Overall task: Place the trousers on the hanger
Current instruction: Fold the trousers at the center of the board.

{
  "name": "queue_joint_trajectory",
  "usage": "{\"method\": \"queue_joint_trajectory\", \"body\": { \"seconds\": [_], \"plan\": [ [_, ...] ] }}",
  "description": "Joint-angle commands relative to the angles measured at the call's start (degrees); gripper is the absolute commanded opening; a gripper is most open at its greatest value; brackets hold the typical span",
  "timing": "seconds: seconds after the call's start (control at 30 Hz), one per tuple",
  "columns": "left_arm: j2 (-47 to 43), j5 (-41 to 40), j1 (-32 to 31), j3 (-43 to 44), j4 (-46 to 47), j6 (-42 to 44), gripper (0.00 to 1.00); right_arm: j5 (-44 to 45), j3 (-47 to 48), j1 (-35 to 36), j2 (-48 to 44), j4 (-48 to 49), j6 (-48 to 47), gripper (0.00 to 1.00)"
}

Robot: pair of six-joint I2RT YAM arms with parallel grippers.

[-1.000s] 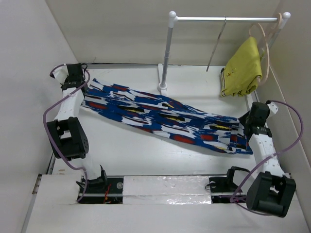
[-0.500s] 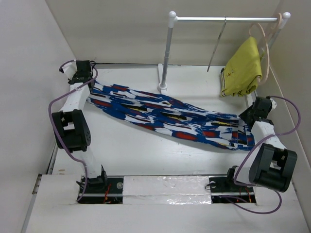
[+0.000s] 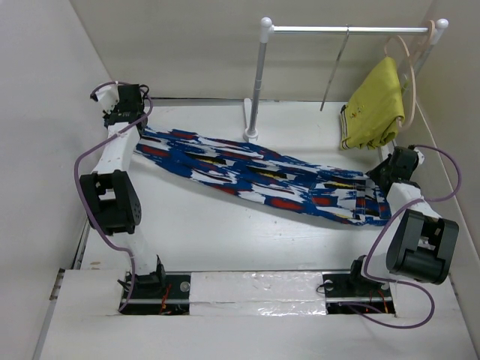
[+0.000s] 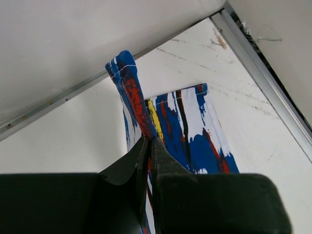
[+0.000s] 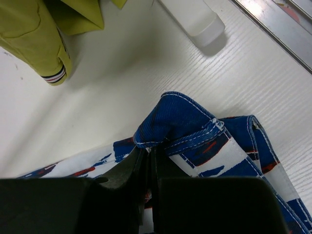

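The blue-and-white printed trousers stretch across the table from far left to right. My left gripper is shut on one leg near its hem. My right gripper is shut on the waistband. The thin grey hanger hangs edge-on from the rail at the back, apart from both grippers.
A yellow garment on a pale beige hanger hangs at the rail's right end, close to my right gripper; it also shows in the right wrist view. The rail's white post stands behind the trousers. Walls enclose left, back and right.
Both arms have carried the trousers toward the back of the table; the left gripper moved back and slightly right, the right gripper back-right near the yellow garment. Both grips are unchanged.
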Motion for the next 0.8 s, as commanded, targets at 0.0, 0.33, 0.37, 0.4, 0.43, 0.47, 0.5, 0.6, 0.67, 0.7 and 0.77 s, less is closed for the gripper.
{"method": "queue_joint_trajectory", "body": {
  "seconds": [0.0, 0.33, 0.37, 0.4, 0.43, 0.47, 0.5, 0.6, 0.67, 0.7, 0.77],
  "plan": [
    [-0.31, -4.82, 0.23, 6.49, 2.48, 1.74, 0.0, 2.95, 1.75, -0.6, -0.45, 6.18, -0.56, 0.02],
    [12.87, -10.71, -0.91, 19.51, -4.03, 4.99, 0.0, 2.86, 0.96, -0.6, 0.87, 8.02, -1.35, 0.02],
    [13.31, -11.06, -0.91, 20.21, -4.73, 4.99, 0.0, 2.86, 1.05, -1.12, 0.87, 7.94, -1.53, 0.02],
    [13.58, -11.85, -0.91, 20.39, -5.0, 5.17, 0.0, 2.95, 1.05, -1.13, 0.78, 7.85, -1.7, 0.02],
    [13.84, -12.29, -0.91, 20.39, -5.17, 5.26, 0.0, 3.04, 1.13, -1.13, 0.61, 7.67, -1.79, 0.02],
    [13.67, -12.47, -0.91, 20.13, -5.35, 5.34, 0.0, 3.21, 1.05, -1.13, 0.08, 7.76, -1.96, 0.02],
    [13.41, -12.39, -0.39, 19.69, -5.26, 5.34, 0.0, 3.3, 0.96, -1.13, -0.1, 7.76, -1.97, 0.02],
    [11.83, -12.21, 0.93, 17.23, -4.65, 5.43, 0.0, 3.57, 1.31, -1.13, -0.36, 7.67, -2.14, 0.02],
    [9.55, -11.69, 1.72, 14.17, -4.21, 4.99, 0.0, 3.83, 1.4, -1.13, -0.19, 7.84, -2.14, 0.02],
    [8.58, -11.33, 2.25, 12.67, -3.25, 5.08, 0.0, 3.83, 1.4, -1.13, -0.1, 8.11, -1.97, 0.02],
    [5.94, -10.89, 2.26, 8.72, -0.53, 5.7, 0.0, 3.66, 1.31, -1.13, 0.34, 8.55, -1.79, 0.02]
  ]
}}
